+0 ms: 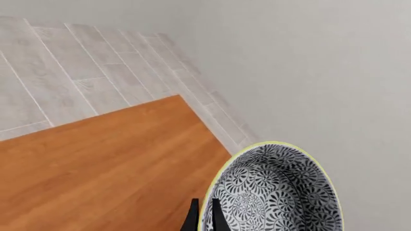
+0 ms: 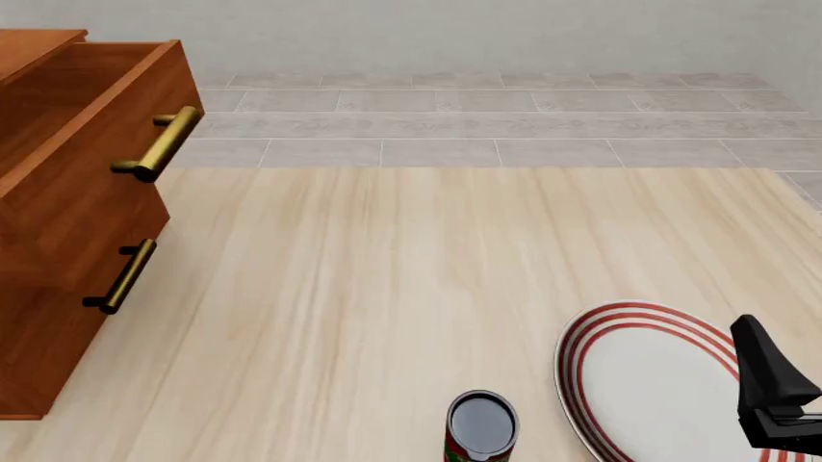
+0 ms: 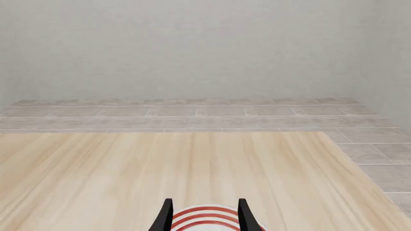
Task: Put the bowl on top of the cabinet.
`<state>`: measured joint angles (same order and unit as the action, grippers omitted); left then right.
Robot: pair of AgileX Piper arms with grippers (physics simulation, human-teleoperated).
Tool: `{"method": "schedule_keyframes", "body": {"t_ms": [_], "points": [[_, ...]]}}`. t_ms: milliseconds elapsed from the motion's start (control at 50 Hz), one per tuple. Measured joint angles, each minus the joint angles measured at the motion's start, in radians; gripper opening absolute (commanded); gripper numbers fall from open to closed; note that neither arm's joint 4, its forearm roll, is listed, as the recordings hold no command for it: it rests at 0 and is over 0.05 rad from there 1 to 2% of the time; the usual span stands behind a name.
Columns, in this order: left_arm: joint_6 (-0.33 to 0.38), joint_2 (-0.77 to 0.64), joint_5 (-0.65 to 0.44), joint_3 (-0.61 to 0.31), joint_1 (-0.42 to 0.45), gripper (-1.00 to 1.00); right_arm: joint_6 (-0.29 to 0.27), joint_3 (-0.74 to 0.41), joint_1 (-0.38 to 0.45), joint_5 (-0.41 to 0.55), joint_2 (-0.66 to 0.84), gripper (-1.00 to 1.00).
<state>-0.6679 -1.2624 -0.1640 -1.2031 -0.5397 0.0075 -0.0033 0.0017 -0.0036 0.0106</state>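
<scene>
The bowl (image 1: 276,192), patterned dark blue-grey on white with a yellowish rim, shows only in the left wrist view. My left gripper (image 1: 205,202) is shut on its rim, one finger inside and one outside. Beneath it lies the cabinet's reddish-brown top (image 1: 96,168), and the bowl hangs past that top's corner, over the floor. The front view has the cabinet (image 2: 64,241) at the left with brass bar handles; neither the bowl nor the left arm appears there. My right gripper (image 3: 205,214) is open, low over the red-ringed plate.
A white plate with red rings (image 2: 655,385) lies at the table's near right, under the right gripper (image 2: 771,380). A small dark can (image 2: 482,425) stands at the near middle. The cabinet's upper drawer with its handle (image 2: 161,144) juts toward the table.
</scene>
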Motion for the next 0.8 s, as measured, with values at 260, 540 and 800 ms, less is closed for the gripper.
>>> {"method": "schedule_keyframes", "body": {"t_ms": [260, 540, 800], "points": [[0.005, -0.021, 0.001, -0.007, -0.012, -1.0, 0.0, 0.0, 0.0, 0.0, 0.0, 1.0], [0.005, -0.072, 0.008, -0.018, -0.007, -1.0, 0.0, 0.0, 0.0, 0.0, 0.0, 1.0], [0.012, -0.105, 0.018, -0.029, -0.024, -1.0, 0.0, 0.0, 0.0, 0.0, 0.0, 1.0]]}}
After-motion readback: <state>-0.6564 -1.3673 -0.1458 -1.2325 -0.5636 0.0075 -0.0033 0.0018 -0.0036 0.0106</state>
